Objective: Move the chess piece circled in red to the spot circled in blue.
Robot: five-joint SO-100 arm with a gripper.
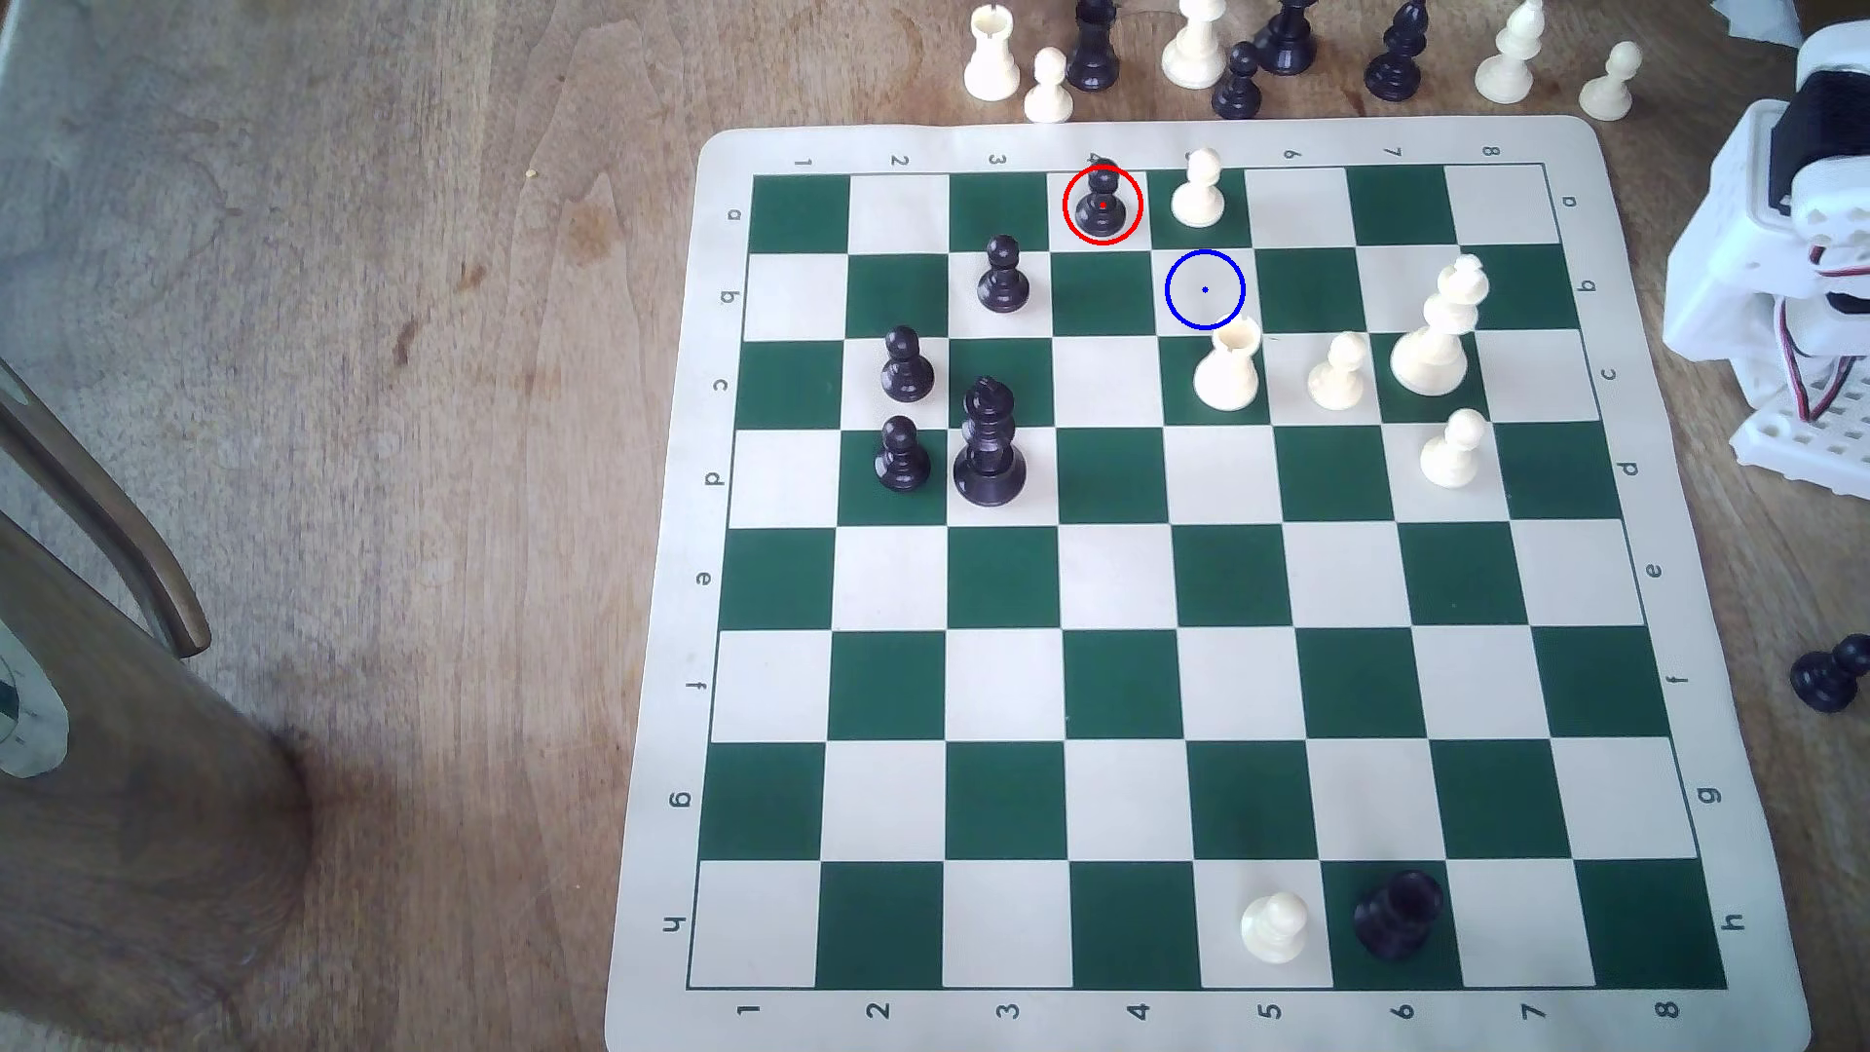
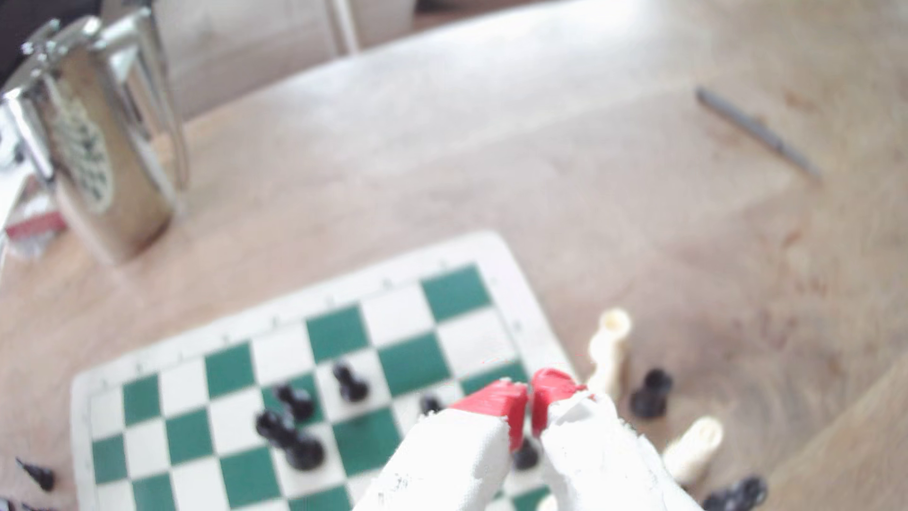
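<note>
Green and cream squares make up the roll-out board [image 1: 1164,1012], a thin flat mat with rounded corners lying on a grained wooden table [image 1: 354,405]. Its cream border carries the numbers 1 to 8 along two edges and the letters a to h down the other two.

The black pawn [image 1: 1102,202], glossy with a ball head and flared base, stands upright inside a red ring on the cream square at row a, column 4, in the board's outermost row. Just past that edge a cluster of spare pieces [image 1: 1285,51] crowds the table. A cream pawn [image 1: 1199,189] stands on the next square toward the exterior view's right. The blue-ringed square [image 1: 1204,289] lies diagonally adjacent, at row b, column 5, and is bare; a cream rook [image 1: 1227,366] sits just beyond it in row c. The board's half from row e down is mostly open.

In the wrist view the gripper [image 2: 529,408], rough white plastic with red tips, has its fingers [image 2: 496,400] nearly pressed together with nothing between them. A shiny metal jug [image 2: 108,142] stands off the mat.
</note>
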